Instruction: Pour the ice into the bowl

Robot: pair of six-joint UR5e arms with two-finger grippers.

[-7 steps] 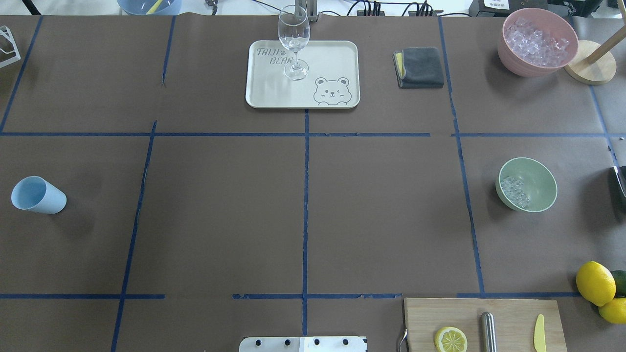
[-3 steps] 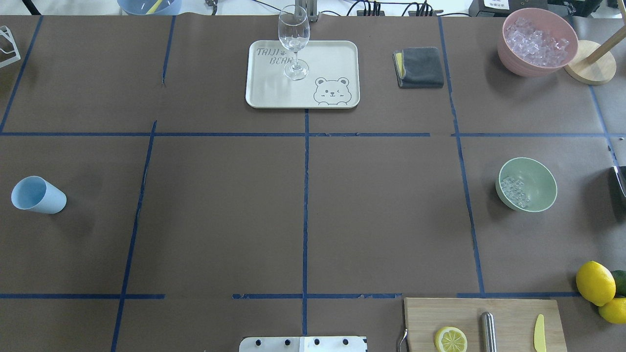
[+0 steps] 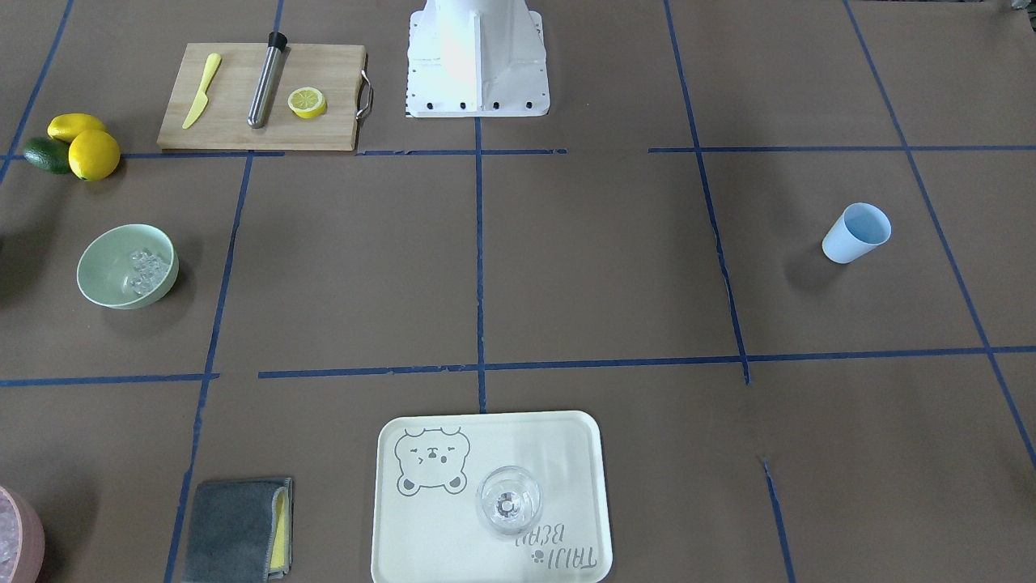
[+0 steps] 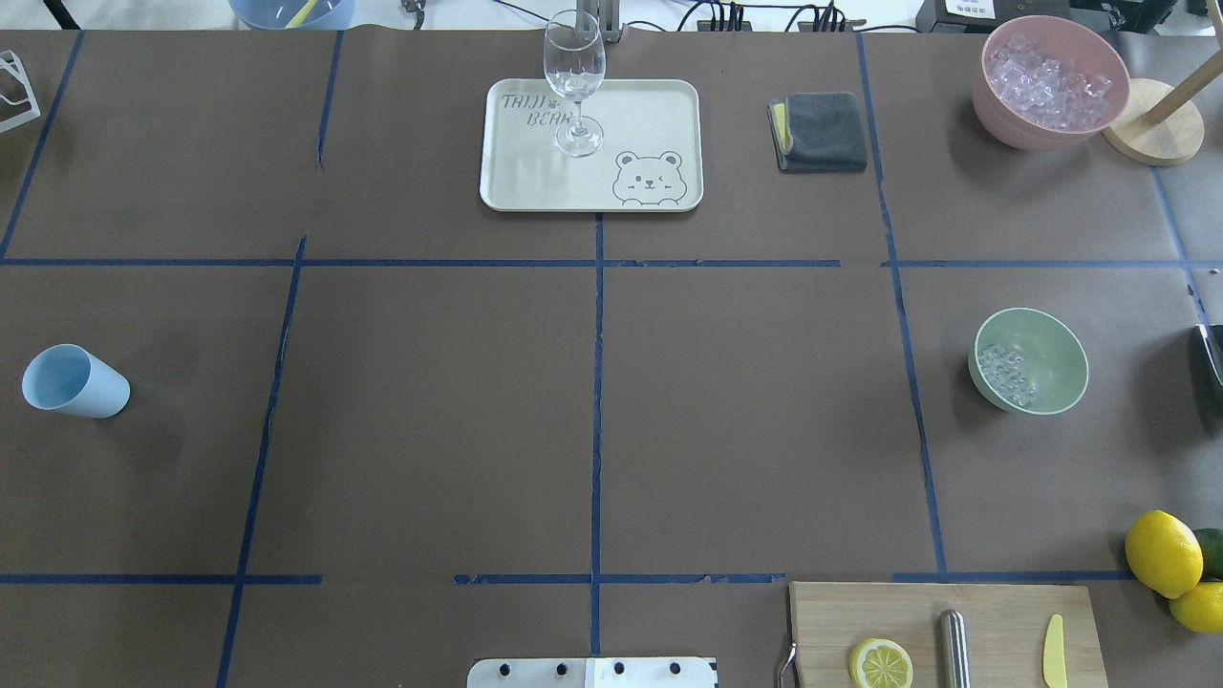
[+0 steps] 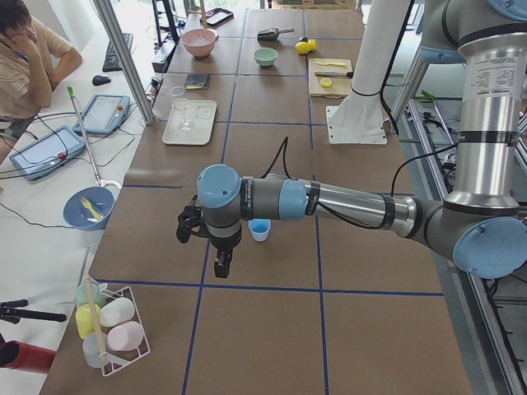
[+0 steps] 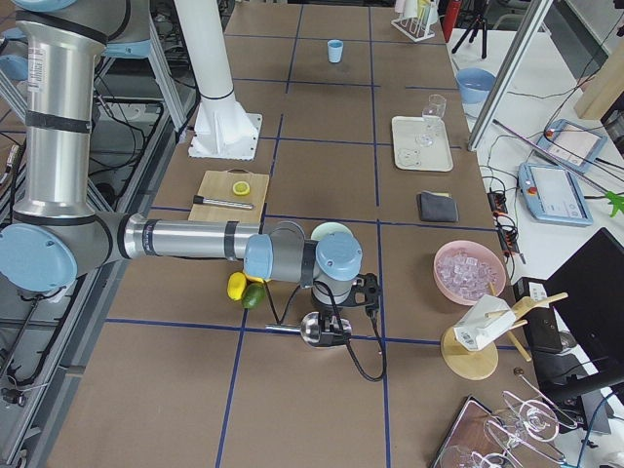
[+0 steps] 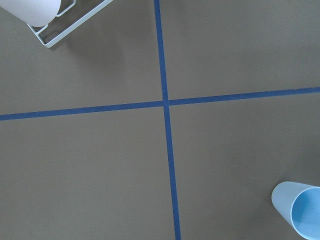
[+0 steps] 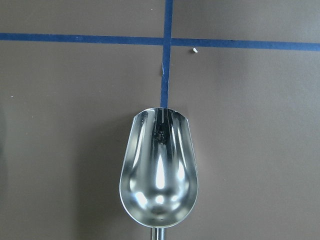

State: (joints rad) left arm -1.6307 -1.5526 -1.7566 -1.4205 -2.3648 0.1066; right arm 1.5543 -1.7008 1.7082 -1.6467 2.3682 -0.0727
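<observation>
The mint-green bowl [image 4: 1032, 361] stands at the table's right side and holds a few clear ice cubes [image 4: 1006, 373]; both also show in the front-facing view, the bowl [image 3: 128, 267] and the ice [image 3: 144, 271]. My right gripper [image 6: 356, 292] shows only in the exterior right view, just past the bowl [image 6: 330, 232]; I cannot tell whether it is open or shut. An empty metal scoop [image 8: 158, 175] lies in the right wrist view on bare table. My left gripper [image 5: 221, 267] hangs by the blue cup [image 5: 259, 230]; I cannot tell its state.
A pink container of ice [image 4: 1051, 81] stands at the far right. A tray [image 4: 497, 182] bears a wine glass [image 4: 574, 86]. A grey cloth [image 4: 822, 132], a cutting board [image 4: 994, 602] with a lemon half, lemons [image 4: 1163, 552] and a blue cup [image 4: 75, 382] are around.
</observation>
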